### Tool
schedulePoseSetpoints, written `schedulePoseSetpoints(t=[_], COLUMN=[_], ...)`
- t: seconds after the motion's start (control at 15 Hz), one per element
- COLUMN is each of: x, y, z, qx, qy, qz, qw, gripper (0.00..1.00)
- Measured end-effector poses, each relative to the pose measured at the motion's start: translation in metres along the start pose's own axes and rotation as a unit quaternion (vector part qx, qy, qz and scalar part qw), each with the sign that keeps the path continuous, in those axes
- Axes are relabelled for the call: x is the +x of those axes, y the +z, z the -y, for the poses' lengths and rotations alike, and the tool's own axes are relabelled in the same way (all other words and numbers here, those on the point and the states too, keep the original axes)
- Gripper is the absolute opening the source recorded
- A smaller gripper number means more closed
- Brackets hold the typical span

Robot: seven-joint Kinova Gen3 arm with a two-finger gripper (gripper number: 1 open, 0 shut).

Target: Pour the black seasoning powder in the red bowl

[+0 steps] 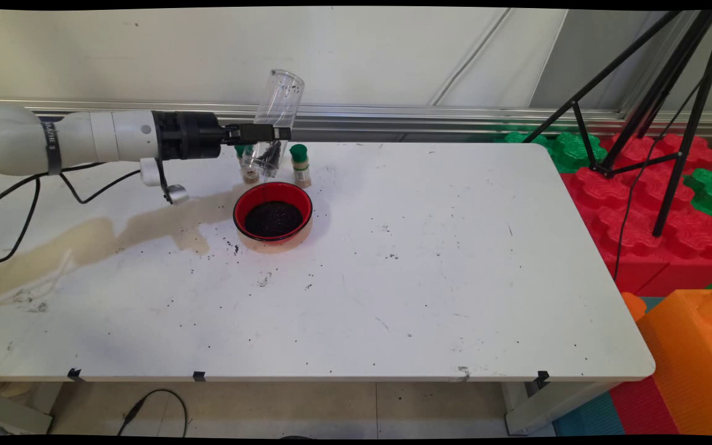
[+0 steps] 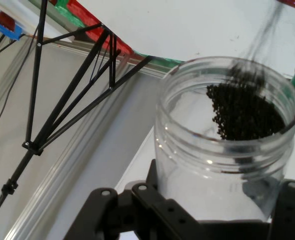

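Observation:
My gripper [image 1: 269, 133] is shut on a clear plastic jar [image 1: 274, 120], held tipped mouth-down above a red bowl [image 1: 273, 212]. Dark grains lie at the jar's mouth and stream down toward the bowl, which holds a black heap of them. In the hand view the jar [image 2: 222, 150] fills the frame between the black linkage, with dark grains [image 2: 245, 112] gathered at its rim and a blurred stream leaving it. Two small green-capped spice bottles stand behind the bowl, one [image 1: 300, 165] to the right of the jar, the other [image 1: 247, 165] partly hidden behind it.
Dark grains are scattered over the white table [image 1: 430, 272] around the bowl. The arm's brownish shadow [image 1: 84, 241] spreads on the left. A black tripod [image 1: 652, 117] stands at the right over red and green foam blocks [image 1: 640, 204]; an orange block [image 1: 690, 352] sits near the front right.

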Motion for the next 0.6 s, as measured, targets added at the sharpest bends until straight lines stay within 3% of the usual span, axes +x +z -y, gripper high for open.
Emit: schedulePoseSetpoints(t=[0.6], x=[0.0014], y=[-0.0029], z=[0.002], qx=[0.009], qy=[0.025], qz=[0.006], qw=[0.9996], gripper=[0.0])
